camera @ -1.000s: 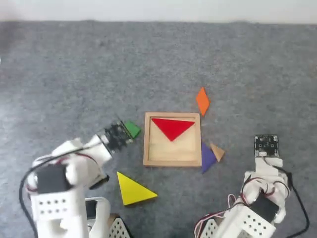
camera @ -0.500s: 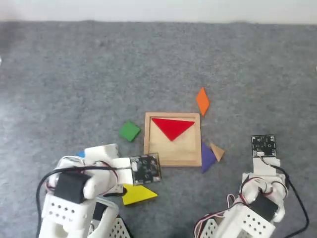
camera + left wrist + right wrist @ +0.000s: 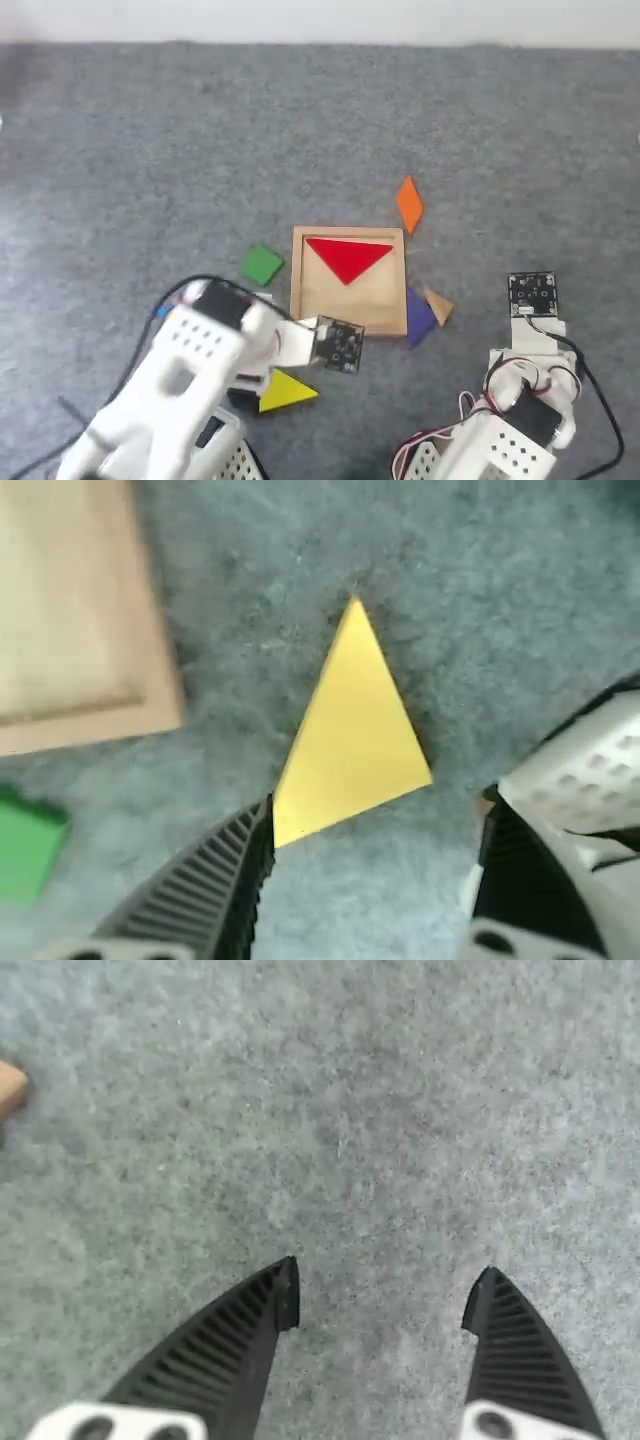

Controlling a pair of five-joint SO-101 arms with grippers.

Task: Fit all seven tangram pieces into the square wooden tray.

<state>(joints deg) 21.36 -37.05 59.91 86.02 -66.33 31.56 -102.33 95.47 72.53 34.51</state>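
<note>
The left gripper (image 3: 378,815) was wide open and held nothing. Its two fingers stood apart above the grey carpet, and the yellow triangle (image 3: 350,740) lay flat just in front of the gap between them. One black finger (image 3: 240,855) was very near to a corner of this triangle, but whether it touched the piece could not be told. In the high view the left arm (image 3: 190,370) reached across the front of the table, and its wrist was over the carpet at the near left corner of the tray, with the yellow triangle partly under it.

The right gripper (image 3: 385,1280) was also wide open and empty. Under its fingers there was only bare carpet, and a tan piece showed at the border of its wrist view. This arm was at the right side of the table, well apart from the tray.

The square wooden tray (image 3: 298,300) lay in the middle of the table. Inside it was one piece, the red triangle (image 3: 348,257), with its long side along the far wall and its tip pointing to the centre. The other part of the tray floor was bare wood.

Outside the tray, the green square (image 3: 262,265) lay near its left side. The orange parallelogram (image 3: 409,204) was just beyond the far right corner. The purple triangle (image 3: 418,318) lay against the right wall, and the small tan triangle (image 3: 438,305) was just beside it.
</note>
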